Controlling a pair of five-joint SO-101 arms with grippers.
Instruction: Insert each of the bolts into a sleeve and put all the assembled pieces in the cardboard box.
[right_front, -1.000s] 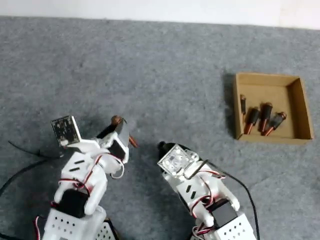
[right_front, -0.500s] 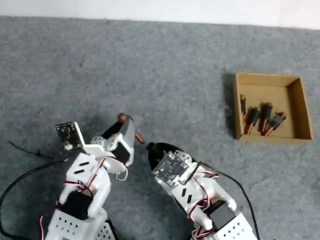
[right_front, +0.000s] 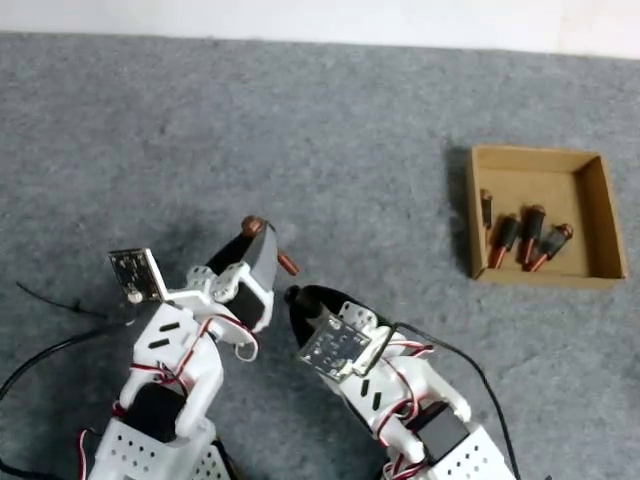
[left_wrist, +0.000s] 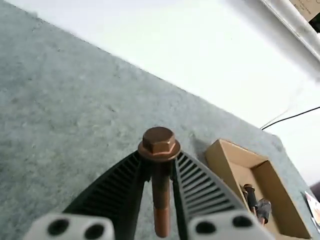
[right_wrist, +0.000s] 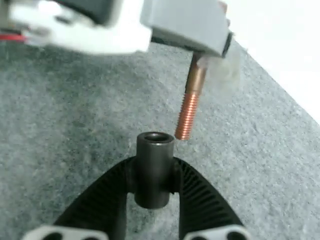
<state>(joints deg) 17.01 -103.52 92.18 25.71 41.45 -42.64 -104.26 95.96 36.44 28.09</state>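
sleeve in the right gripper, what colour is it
Black. The sleeve shows best in the right wrist view, clamped in the right gripper.

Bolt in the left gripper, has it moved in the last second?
Yes. In the high view the bolt, held in the left gripper, has shifted slightly toward the box, which stayed put.

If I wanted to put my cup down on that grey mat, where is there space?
Bare: the grey mat from its far edge across to the cardboard box. Crowded: the near middle, where the bolt and the sleeve sit close together, and inside the box.
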